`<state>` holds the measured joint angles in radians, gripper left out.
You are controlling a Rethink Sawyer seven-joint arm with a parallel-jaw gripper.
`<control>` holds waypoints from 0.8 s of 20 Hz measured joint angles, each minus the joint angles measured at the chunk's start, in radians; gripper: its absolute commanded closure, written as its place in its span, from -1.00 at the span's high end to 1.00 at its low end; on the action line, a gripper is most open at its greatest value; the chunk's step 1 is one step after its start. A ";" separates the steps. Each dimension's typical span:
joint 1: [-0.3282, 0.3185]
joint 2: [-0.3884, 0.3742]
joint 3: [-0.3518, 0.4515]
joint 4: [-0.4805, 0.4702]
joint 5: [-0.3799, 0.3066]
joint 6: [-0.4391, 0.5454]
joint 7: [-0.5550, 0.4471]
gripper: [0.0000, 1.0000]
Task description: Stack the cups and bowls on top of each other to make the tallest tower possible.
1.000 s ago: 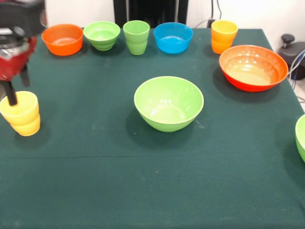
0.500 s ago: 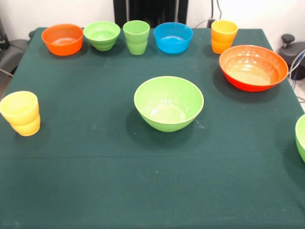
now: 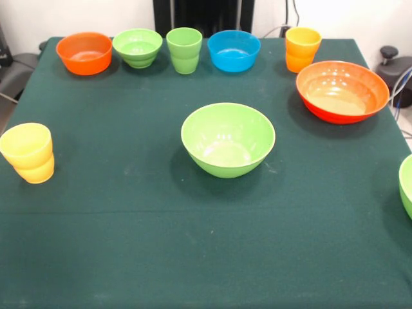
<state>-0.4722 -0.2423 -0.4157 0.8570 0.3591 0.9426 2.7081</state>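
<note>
Front view of a dark green table (image 3: pixel 129 244) holding three cups and six bowls, all upright and none stacked, placed here relative to the large light green bowl (image 3: pixel 228 139) at the centre. Level with or slightly nearer than it, a yellow cup (image 3: pixel 28 152) stands far to its left and a second light green bowl's edge (image 3: pixel 406 185) shows far right. Beyond it sit a large orange-red bowl (image 3: pixel 342 90) to the right and a far row: orange bowl (image 3: pixel 84 53), small green bowl (image 3: pixel 138 47), green cup (image 3: pixel 184 49), blue bowl (image 3: pixel 234 50), orange-yellow cup (image 3: pixel 302 48); the robot's gripper is out of sight.
</note>
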 measured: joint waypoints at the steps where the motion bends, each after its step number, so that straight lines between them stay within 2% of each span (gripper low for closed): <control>1: 0.000 0.017 0.000 -0.015 -0.007 0.000 0.000 1.00; 16: 0.000 0.147 0.000 -0.137 -0.015 0.000 0.000 1.00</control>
<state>-0.4721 -0.0954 -0.4157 0.7200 0.3436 0.9426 2.7081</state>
